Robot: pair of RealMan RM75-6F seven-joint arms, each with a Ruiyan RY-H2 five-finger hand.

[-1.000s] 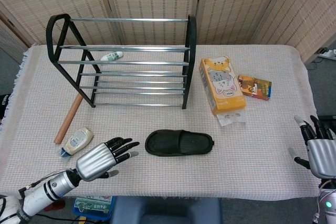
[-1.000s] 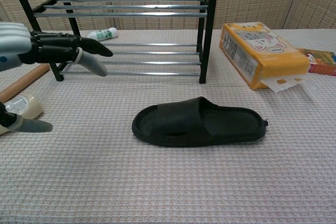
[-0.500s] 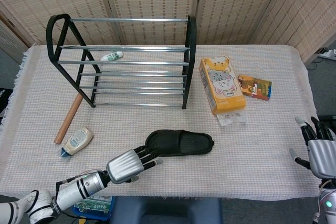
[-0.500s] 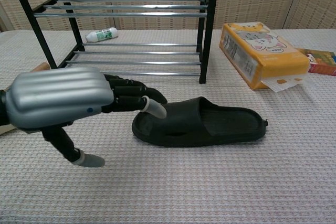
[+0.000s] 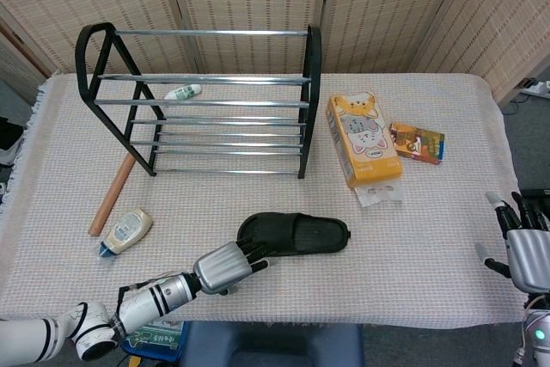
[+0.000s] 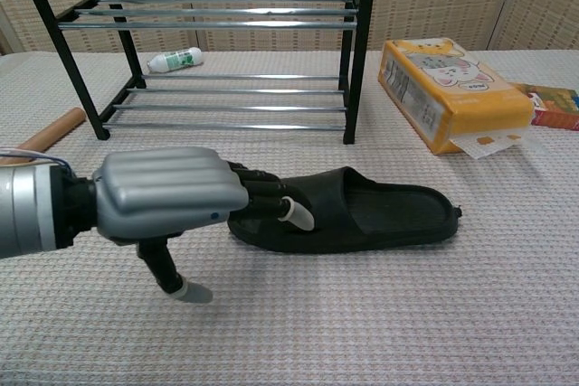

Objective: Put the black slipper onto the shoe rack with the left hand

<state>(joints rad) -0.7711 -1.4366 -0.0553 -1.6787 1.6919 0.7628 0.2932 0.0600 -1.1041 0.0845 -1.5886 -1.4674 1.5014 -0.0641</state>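
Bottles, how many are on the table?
2. One small white bottle lies inside the shoe rack, at the back. One squeeze bottle lies near the table's left front, beside the wooden stick.

Slipper (image 5: 294, 234) lies on table (image 5: 430, 238) before rack (image 5: 202, 100).

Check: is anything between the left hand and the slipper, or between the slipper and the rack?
Nothing visible. The left hand is already at the slipper's open end, and only bare cloth lies between the slipper and the rack.
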